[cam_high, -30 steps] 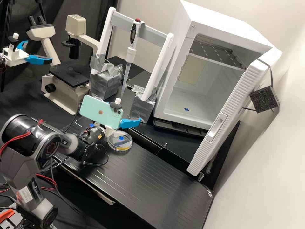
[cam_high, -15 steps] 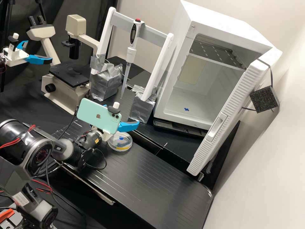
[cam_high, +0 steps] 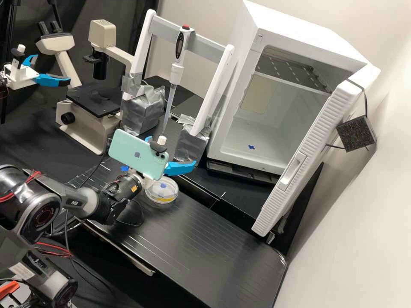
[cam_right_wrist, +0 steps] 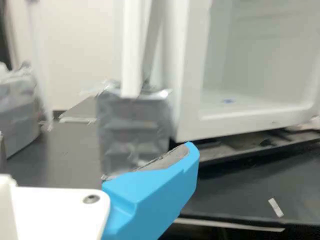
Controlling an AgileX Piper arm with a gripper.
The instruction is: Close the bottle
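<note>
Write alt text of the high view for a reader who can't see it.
An open gripper with a green phone mounted on it hangs over a black bench near a round clear dish; beyond stand a microscope, a pipette on a white frame and an open white cabinet.

A: Lighting, quick?
B: Bright overall. Pale wall [cam_high: 338, 244] glows well beyond the blue fingers [cam_high: 180, 168]. Can't tell the source.
A: Glare?
B: Thin streaks on the black ridged tray [cam_high: 205, 244], camera side of the fingers. Glints on the clear dish [cam_high: 162, 199] just beside them, sheen on the silver-taped block [cam_high: 190, 147] just past them.
A: Shadows?
B: Soft. Darkest under the white cabinet [cam_high: 233, 128], ahead of the fingers; its upper inside is dimmer too.
A: Wrist view?
B: Cabinet whites washed out ahead of the fingers, background smeared soft.
A: Edge distortion?
B: Can't tell. Next.
</note>
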